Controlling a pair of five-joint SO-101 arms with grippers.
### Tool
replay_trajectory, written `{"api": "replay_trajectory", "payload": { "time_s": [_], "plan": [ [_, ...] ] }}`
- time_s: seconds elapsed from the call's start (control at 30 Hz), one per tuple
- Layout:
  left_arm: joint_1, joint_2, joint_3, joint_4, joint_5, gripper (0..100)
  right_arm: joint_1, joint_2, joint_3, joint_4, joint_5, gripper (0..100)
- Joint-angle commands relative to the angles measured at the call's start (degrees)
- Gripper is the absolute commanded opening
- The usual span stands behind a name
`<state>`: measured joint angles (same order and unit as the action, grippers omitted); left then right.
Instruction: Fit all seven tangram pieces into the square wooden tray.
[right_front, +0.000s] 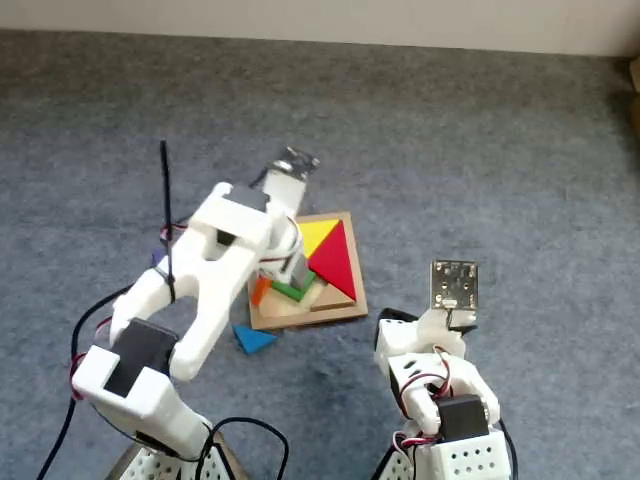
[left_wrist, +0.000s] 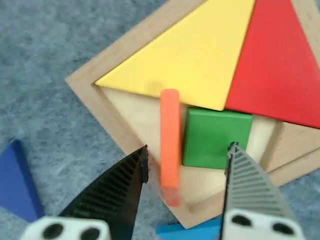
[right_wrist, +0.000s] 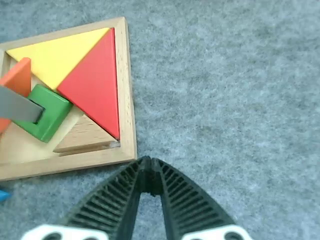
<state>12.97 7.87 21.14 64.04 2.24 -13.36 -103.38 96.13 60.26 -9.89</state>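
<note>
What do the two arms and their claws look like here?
The left arm and right arm are white shells with black motors and thin red and black cables. The left claw has one black ribbed finger and one grey; the right claw has two black.

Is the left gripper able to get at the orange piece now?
Probably yes: the left gripper is open over the tray, and the orange piece stands on edge between its jaws. The green square beside it might get caught too.
</note>
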Motion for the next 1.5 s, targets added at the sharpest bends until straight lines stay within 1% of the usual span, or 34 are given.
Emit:
{"api": "replay_trajectory", "payload": {
  "time_s": [0.0, 0.27, 0.47, 0.63, 0.8, 0.9, 1.0, 1.1, 1.17, 1.3, 1.37, 1.47],
  "plan": [
    [-2.9, -0.7, -3.0, 0.9, 0.3, 26, 0.7, 0.2, 7.8, 0.1, 0.6, 0.4],
    [-3.3, -0.7, -3.9, 1.0, 0.3, 26, 0.7, 0.2, 7.8, 0.1, 0.6, 0.4],
    [-8.0, -0.7, -5.9, 1.7, 0.3, 26, 0.7, 0.2, 7.8, 0.1, 0.6, 0.4],
    [-9.9, -0.7, -5.9, 1.4, 0.2, 26, 0.7, 0.2, 7.8, 0.1, 0.6, 0.4],
    [-9.7, -0.9, -6.0, 1.8, 0.2, 26, 0.7, 0.2, 7.8, 0.1, 0.6, 0.4],
    [-9.6, -3.7, -5.4, 2.2, 0.3, 25, 0.7, 0.2, 7.8, 0.2, 0.6, 0.4],
    [-9.5, -6.9, -5.4, 5.8, 0.3, 25, 0.7, 0.2, 7.8, 0.2, 0.6, 0.4],
    [-9.2, -7.7, -4.8, 7.0, 0.3, 25, 0.7, 0.2, 7.8, 0.2, 0.6, 0.4],
    [-9.2, -6.7, -2.6, 5.6, 0.3, 25, 0.7, 0.2, 7.8, 0.2, 0.6, 0.4],
    [-9.2, -2.6, 1.4, 0.0, 0.3, 25, 0.7, 0.2, 7.8, 0.3, 0.6, 0.4],
    [-9.2, 0.3, 1.4, -1.4, 0.3, 25, 0.7, 0.2, 7.8, 0.3, 0.6, 0.4],
    [-9.3, 4.0, -1.5, -1.3, 0.5, 25, 0.7, 0.2, 7.8, 0.3, 0.6, 0.4]
  ]
}}
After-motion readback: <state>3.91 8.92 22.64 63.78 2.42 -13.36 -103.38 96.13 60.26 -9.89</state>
